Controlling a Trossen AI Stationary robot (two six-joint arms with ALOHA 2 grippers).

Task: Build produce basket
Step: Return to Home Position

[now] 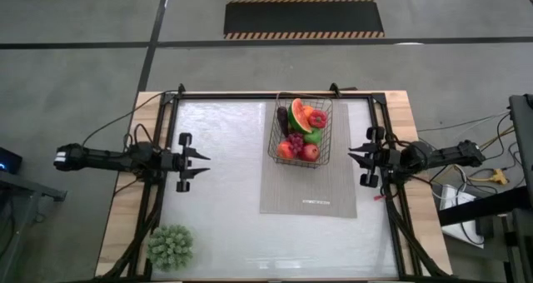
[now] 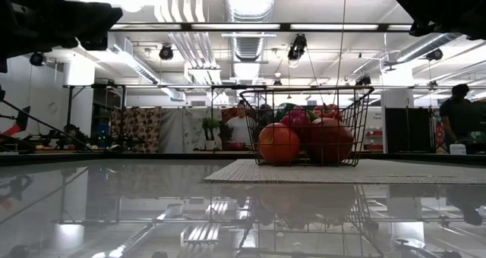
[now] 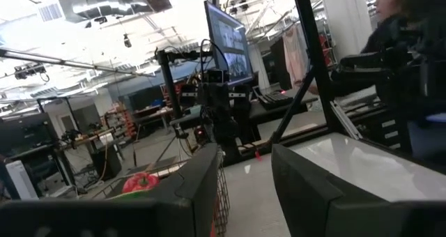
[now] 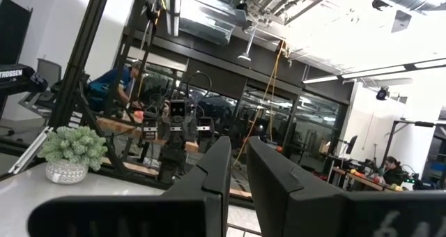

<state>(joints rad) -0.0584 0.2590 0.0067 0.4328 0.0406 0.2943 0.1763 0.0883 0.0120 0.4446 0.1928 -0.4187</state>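
Observation:
The black wire basket stands on the far part of the flat grey mat, right of the table's middle. In it lie a watermelon slice, a red pepper, a dark eggplant, purple grapes, a green apple and two red apples. The low view shows the basket with the red apples in front. My left gripper hovers open and empty at the table's left. My right gripper hovers open and empty just right of the basket.
A small green potted plant stands at the table's near left corner and also shows in the right wrist view. A black frame runs along the table's far and side edges. People show in the room beyond the table.

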